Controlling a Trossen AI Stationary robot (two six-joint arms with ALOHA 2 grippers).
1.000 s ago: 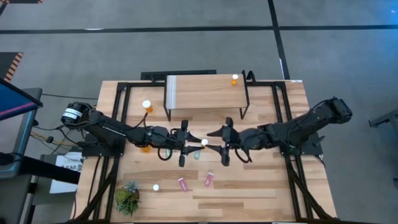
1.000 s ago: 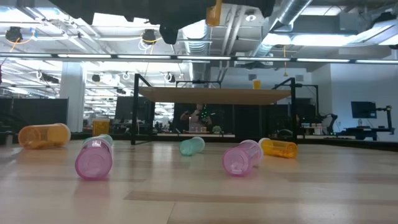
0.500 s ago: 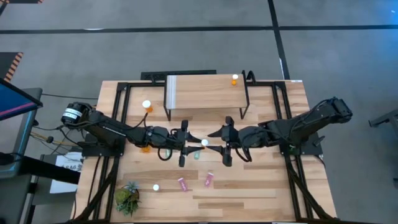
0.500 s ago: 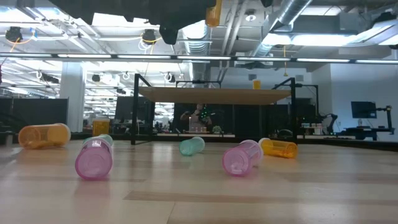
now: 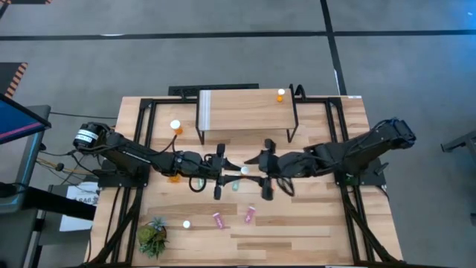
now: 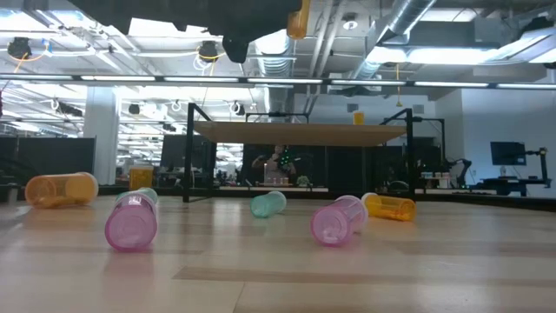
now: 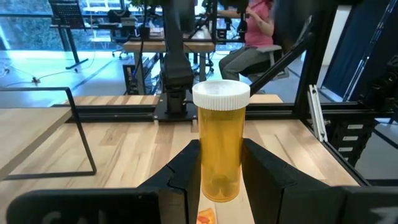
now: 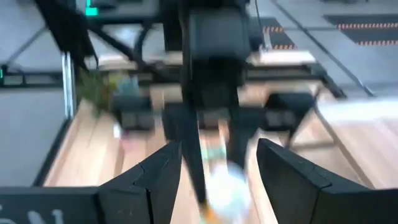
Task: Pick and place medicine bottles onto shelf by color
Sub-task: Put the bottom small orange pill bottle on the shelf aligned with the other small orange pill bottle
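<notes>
Orange is the colour in play: the left gripper (image 7: 221,177) is holding an orange bottle (image 7: 221,146) upright above the middle of the surface (image 5: 312,223), its jaws closed on the bottle's lower sides with the white cap standing clear above them. The right gripper (image 5: 253,165) is facing it from just beside, jaws standing open and holding nothing, with the bottle's cap lying between the two arms in the high view. This looks like a handover step, the left arm offering the bottle to the right. One orange bottle (image 5: 280,94) is already standing on the shelf (image 5: 242,108), toward the right arm's end. The next move probably calls for the right jaws to close squarely around the bottle before the left ones let go. Pink, teal and other orange bottles are lying on the surface.
</notes>
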